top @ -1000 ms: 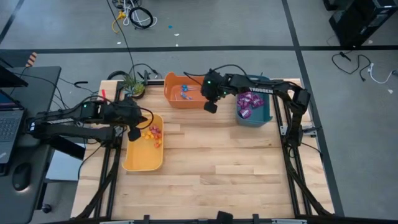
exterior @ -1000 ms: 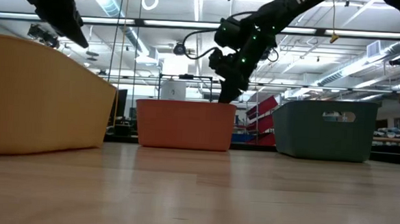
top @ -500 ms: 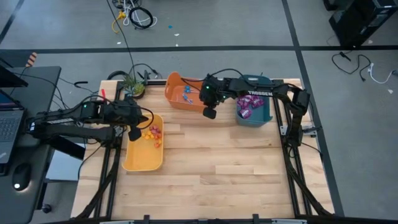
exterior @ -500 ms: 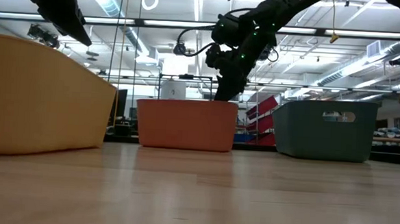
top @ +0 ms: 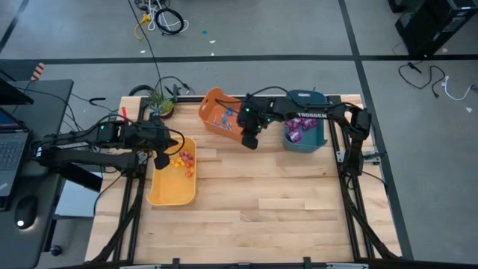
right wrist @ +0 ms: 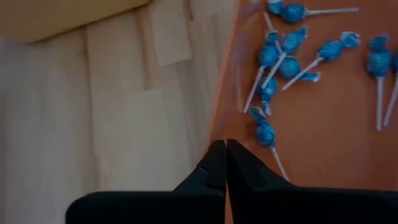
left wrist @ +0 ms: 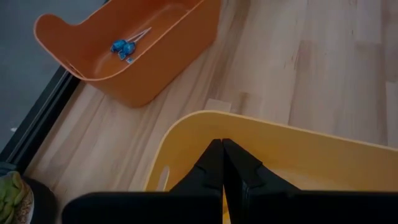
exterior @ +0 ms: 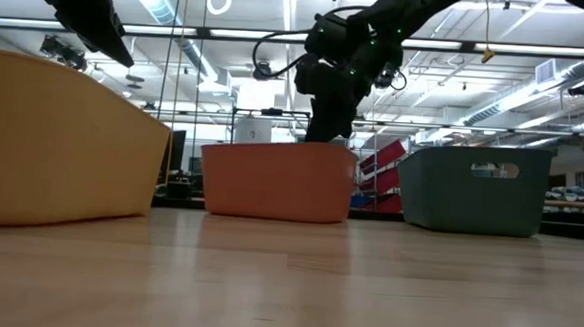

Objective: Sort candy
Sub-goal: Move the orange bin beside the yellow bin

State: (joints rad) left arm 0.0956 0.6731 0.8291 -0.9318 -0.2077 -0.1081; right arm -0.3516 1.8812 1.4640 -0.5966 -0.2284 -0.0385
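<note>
My right gripper [right wrist: 225,144], jaws together and empty, meets the orange bin's [top: 216,113] near rim; blue lollipops [right wrist: 283,56] lie inside. My left gripper [left wrist: 222,144], closed, hangs over the yellow bin [top: 170,190].

Floor: grey smooth floor [top: 284,30] crossed by dark seam lines.
Table: pale wooden plank tabletop [top: 269,202] on a black metal frame.
Left side: dark desk with an open laptop [top: 10,153].
Clutter: loose coiled cables [top: 160,19] on the floor; small green potted plant [top: 159,101] at the table's far corner.
Light: long ceiling strip lights [exterior: 516,95] overhead.
</note>
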